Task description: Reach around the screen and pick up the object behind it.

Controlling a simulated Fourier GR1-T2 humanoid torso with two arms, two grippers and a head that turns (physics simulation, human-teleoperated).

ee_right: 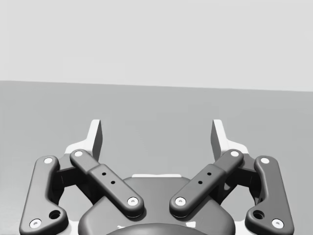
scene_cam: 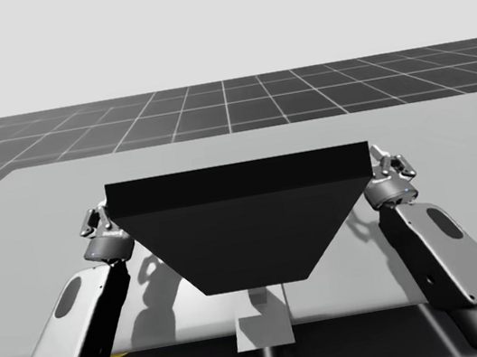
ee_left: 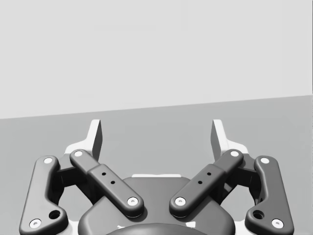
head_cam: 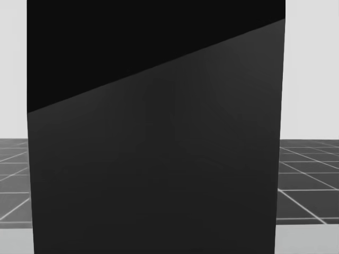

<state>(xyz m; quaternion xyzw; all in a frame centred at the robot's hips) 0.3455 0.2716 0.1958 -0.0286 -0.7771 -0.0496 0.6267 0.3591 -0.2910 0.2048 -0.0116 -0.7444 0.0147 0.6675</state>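
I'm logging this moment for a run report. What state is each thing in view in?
screen: standing upright on the table, between the two grippers.
left gripper: open, nothing between its fingers.
right gripper: open, nothing between its fingers.
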